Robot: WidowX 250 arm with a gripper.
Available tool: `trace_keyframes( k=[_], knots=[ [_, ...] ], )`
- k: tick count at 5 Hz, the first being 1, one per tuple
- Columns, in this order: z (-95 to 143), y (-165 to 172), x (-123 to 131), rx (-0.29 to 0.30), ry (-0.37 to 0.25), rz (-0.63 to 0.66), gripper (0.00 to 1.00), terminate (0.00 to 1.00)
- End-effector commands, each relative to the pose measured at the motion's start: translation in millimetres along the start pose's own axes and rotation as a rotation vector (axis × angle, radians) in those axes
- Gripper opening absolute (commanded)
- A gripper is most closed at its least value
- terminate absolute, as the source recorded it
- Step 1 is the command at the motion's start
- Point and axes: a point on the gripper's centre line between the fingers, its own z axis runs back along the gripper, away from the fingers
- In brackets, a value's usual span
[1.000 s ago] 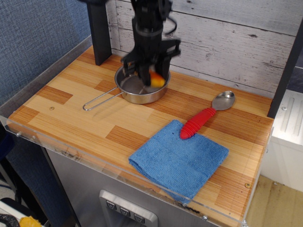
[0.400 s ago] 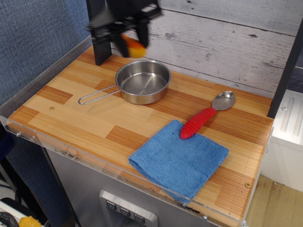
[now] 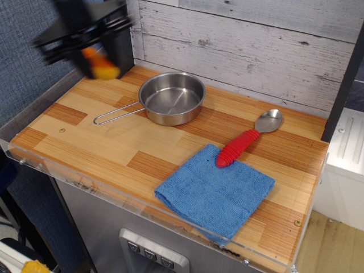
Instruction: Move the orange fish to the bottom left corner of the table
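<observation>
In the single view, the gripper (image 3: 94,54) was a dark, motion-blurred shape high at the upper left, above the table's far-left corner. Its jaws were closed on the fish (image 3: 100,65), which showed as an orange and yellow blur hanging at the gripper's lower end, clear of the wood and in front of a black post (image 3: 120,48) standing at the back of the table. The blur hid the fish's ribbing and its exact tilt.

The table (image 3: 108,142) ran as light and darker brown strips from upper left to lower right, with a clear rim (image 3: 85,183) along its near edge. A steel pan (image 3: 172,98) sat on it toward the back, near the middle, with nothing inside; its wire handle (image 3: 116,116) reached out to the left, raised above the wood. The pan lay to the right of the held fish and lower in the picture, well apart from it.

To the right, a spoon (image 3: 249,137) lay slanted, its metal bowl toward the back right and its red ribbed handle pointing down-left, the handle's tip touching the upper edge of a blue cloth (image 3: 215,193). The cloth was folded and lay on the near right part of the table, its lower corner reaching the rim. A whitewashed plank wall (image 3: 256,45) stood behind the table.
</observation>
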Motion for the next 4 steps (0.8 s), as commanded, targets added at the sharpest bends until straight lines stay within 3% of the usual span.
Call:
trace_keyframes(
  k=[1,4],
  knots=[
    [-7,54,6,0.036,-0.028,0.05,0.0,0.0],
    [-48,91,23,0.135,-0.019,0.062,0.0,0.0]
  ],
)
